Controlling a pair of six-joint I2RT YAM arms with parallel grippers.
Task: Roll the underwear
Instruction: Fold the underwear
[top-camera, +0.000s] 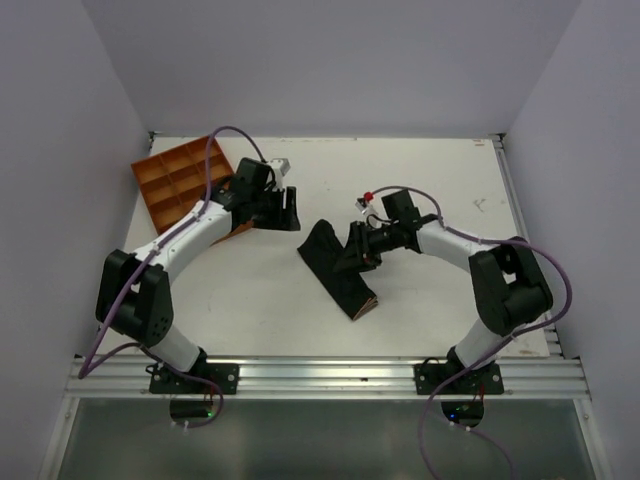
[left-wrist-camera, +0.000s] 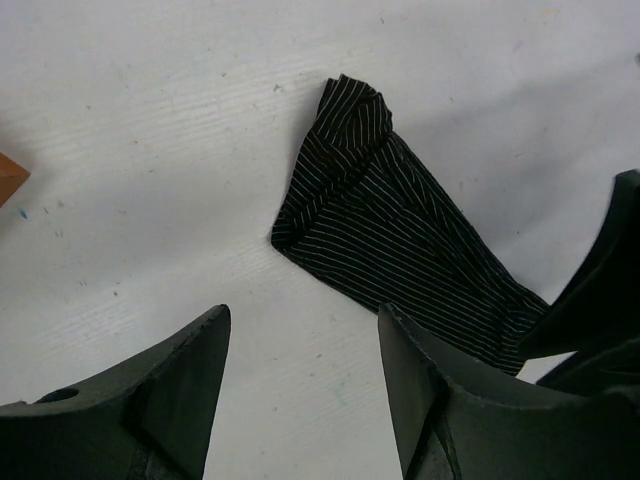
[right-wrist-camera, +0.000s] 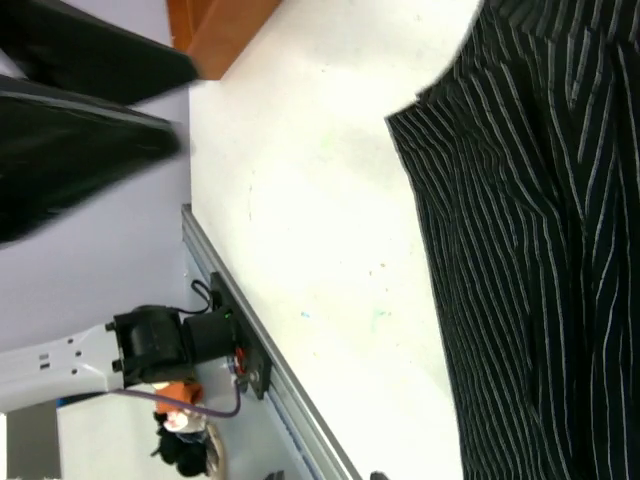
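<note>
The underwear (top-camera: 335, 268) is a black pinstriped fabric lying in the middle of the table, with a reddish-brown edge at its near corner. My right gripper (top-camera: 358, 250) is at its right edge, opening and empty above the fabric. The right wrist view shows the fabric (right-wrist-camera: 530, 260) close up and both of my own fingers. My left gripper (top-camera: 288, 212) is open and empty, hovering to the upper left of the fabric. In the left wrist view the underwear (left-wrist-camera: 390, 230) lies ahead of the spread fingers (left-wrist-camera: 440, 400) and runs off towards the right gripper.
An orange compartment tray (top-camera: 180, 180) sits at the back left, beside the left arm; its corner shows in the right wrist view (right-wrist-camera: 215, 25). The aluminium rail (top-camera: 320, 375) runs along the near table edge. The white table (top-camera: 450, 180) ends at walls on three sides.
</note>
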